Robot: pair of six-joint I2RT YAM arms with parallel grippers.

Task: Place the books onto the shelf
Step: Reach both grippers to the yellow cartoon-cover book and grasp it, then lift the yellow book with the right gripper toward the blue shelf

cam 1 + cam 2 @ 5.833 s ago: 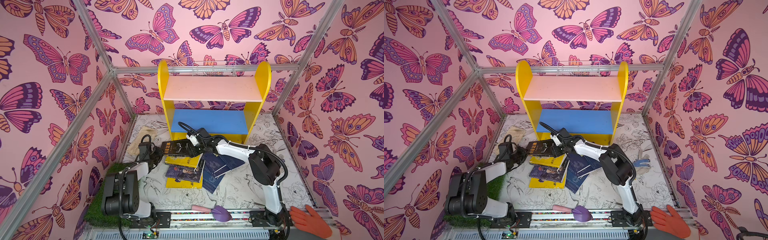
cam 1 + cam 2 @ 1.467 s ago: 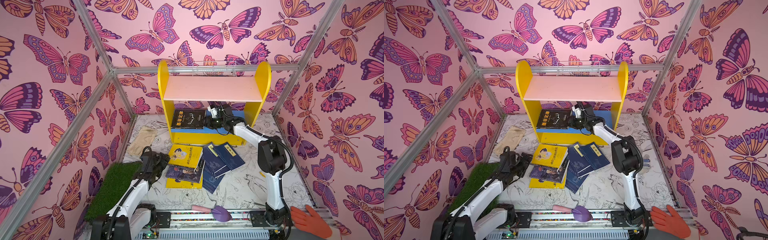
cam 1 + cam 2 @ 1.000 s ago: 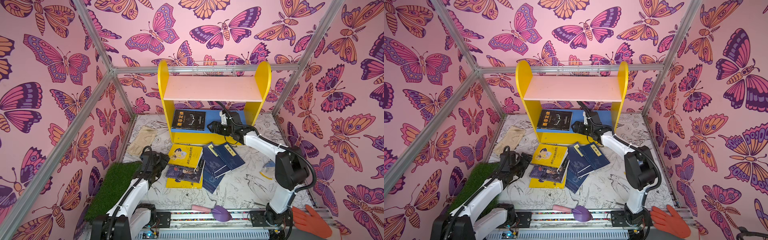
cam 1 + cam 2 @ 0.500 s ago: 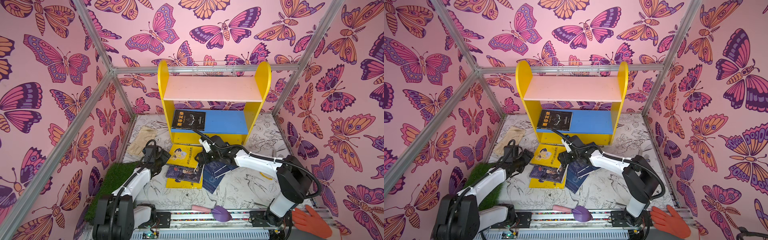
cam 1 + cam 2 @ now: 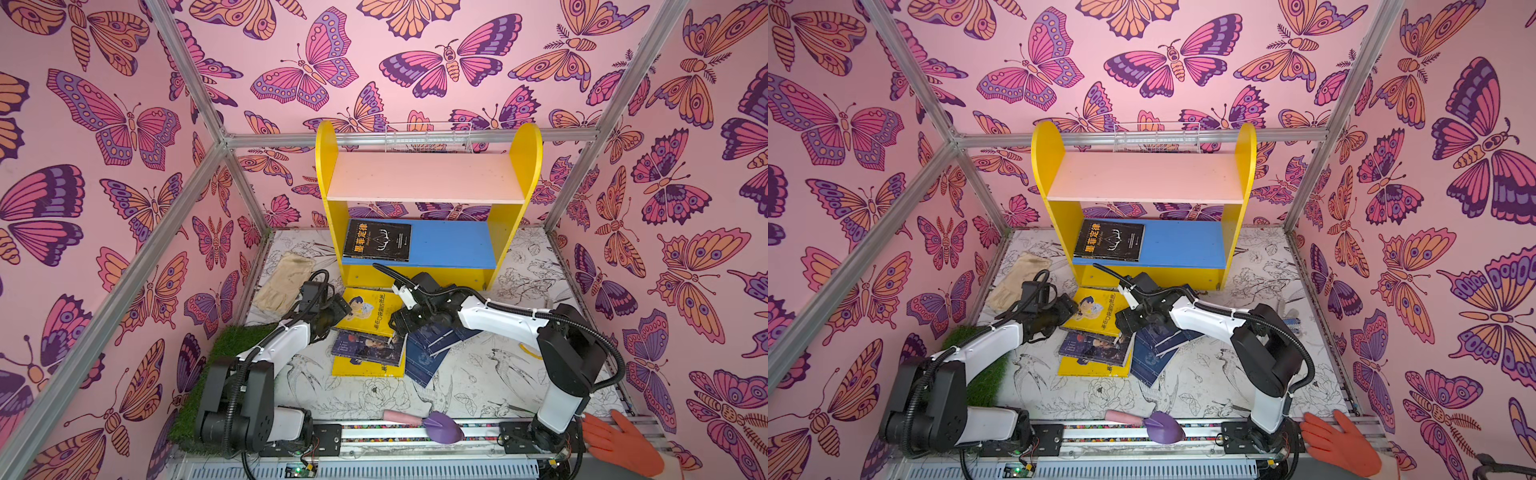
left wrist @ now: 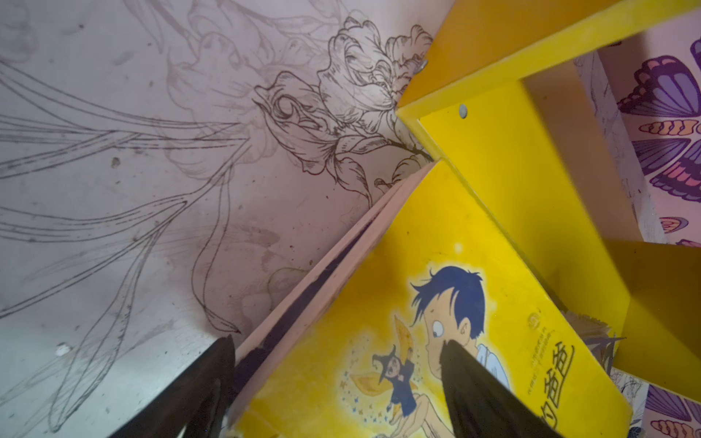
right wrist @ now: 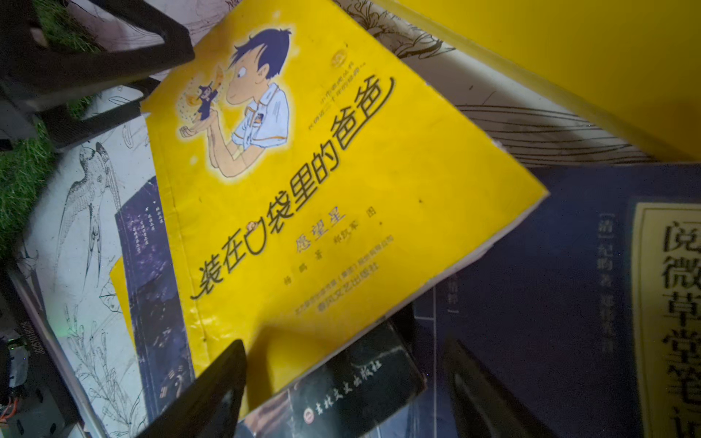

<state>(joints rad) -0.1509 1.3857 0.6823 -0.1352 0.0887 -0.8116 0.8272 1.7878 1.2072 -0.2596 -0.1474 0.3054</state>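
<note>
— The books [image 5: 374,351]?
— Black book [image 5: 377,241] on the shelf's [image 5: 326,166] blue board [image 5: 453,245]; the rest heaped on the flower-drawn mat [image 5: 478,374], butterfly walls [image 5: 415,50] around.
— Grippers?
— Both spread wide: left gripper [image 6: 335,341] astride the yellow book's [image 5: 365,309] edge, right gripper [image 7: 343,341] above its corner, perhaps touching.

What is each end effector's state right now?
Left end effector: open, straddling the yellow book's edge.
Right end effector: open, holding nothing.
</note>
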